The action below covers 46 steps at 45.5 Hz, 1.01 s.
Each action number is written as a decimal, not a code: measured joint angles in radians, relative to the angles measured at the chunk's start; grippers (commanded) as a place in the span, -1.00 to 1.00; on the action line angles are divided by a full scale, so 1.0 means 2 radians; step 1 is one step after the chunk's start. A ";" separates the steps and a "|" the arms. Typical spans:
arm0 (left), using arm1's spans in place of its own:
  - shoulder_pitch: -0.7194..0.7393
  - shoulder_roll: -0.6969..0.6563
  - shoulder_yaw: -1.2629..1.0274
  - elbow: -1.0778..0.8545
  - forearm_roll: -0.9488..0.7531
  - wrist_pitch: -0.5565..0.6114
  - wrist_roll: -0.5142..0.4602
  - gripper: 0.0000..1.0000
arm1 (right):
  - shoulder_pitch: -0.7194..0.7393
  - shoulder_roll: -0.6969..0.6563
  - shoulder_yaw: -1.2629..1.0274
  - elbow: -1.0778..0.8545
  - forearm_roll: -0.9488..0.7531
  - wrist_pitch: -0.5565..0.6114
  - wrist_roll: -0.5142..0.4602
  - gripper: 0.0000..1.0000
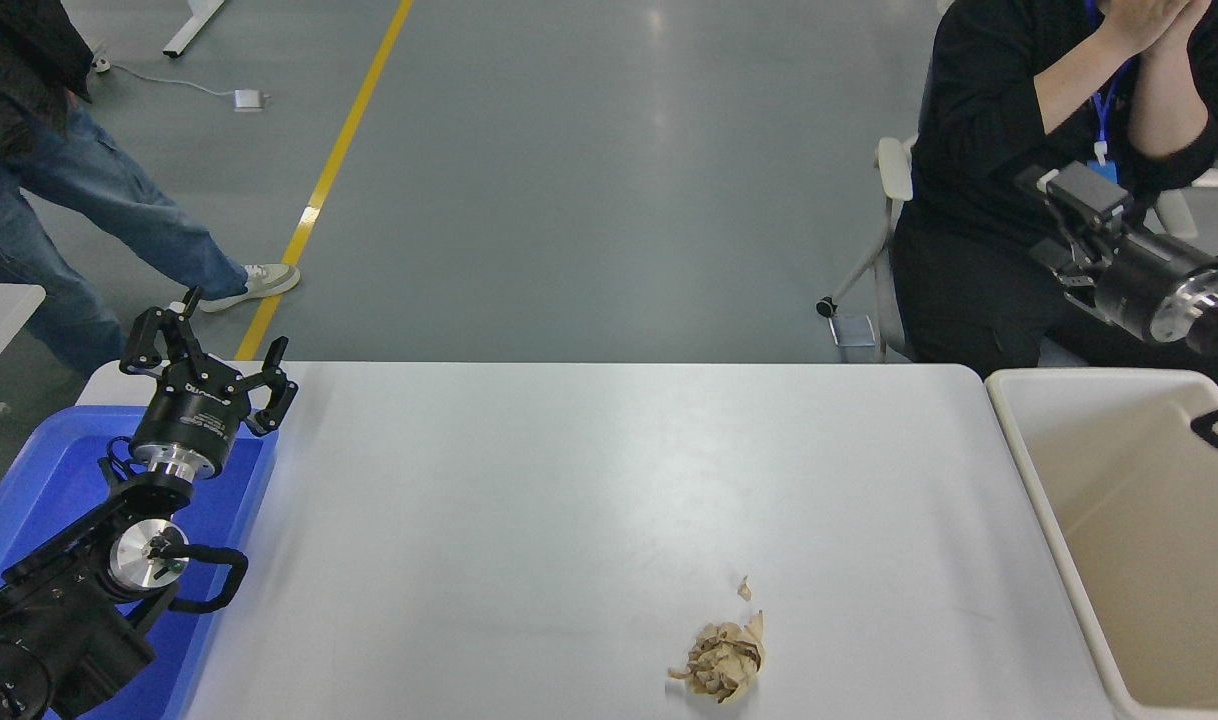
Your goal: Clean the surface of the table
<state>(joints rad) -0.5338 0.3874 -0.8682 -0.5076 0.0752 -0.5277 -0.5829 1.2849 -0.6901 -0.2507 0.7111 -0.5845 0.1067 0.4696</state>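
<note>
The white table surface spreads across the middle of the head view. A crumpled ball of brown paper lies on it near the front edge, with a small brown scrap just behind it. My right gripper is raised high at the right edge, above the beige tub's far rim and in front of a seated person's dark clothes, far from the paper. My left gripper is parked at the lower left over the blue tub's far corner, open and empty.
A blue plastic tub stands at the table's left end and a beige plastic tub at its right end. A person in black sits behind the beige tub. Another person's legs are at the far left.
</note>
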 measured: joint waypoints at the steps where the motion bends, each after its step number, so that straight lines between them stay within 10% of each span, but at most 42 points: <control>1: 0.000 0.000 0.000 0.000 0.000 0.000 0.000 1.00 | 0.006 0.002 -0.005 -0.002 -0.010 0.003 0.000 0.97; 46: 0.000 0.000 0.000 0.000 0.000 0.000 0.000 1.00 | 0.157 0.212 -0.130 0.061 -0.348 0.201 0.002 0.97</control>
<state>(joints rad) -0.5338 0.3872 -0.8682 -0.5075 0.0752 -0.5277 -0.5829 1.5989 -0.2664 -0.5107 0.8341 -1.2801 0.5095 0.4737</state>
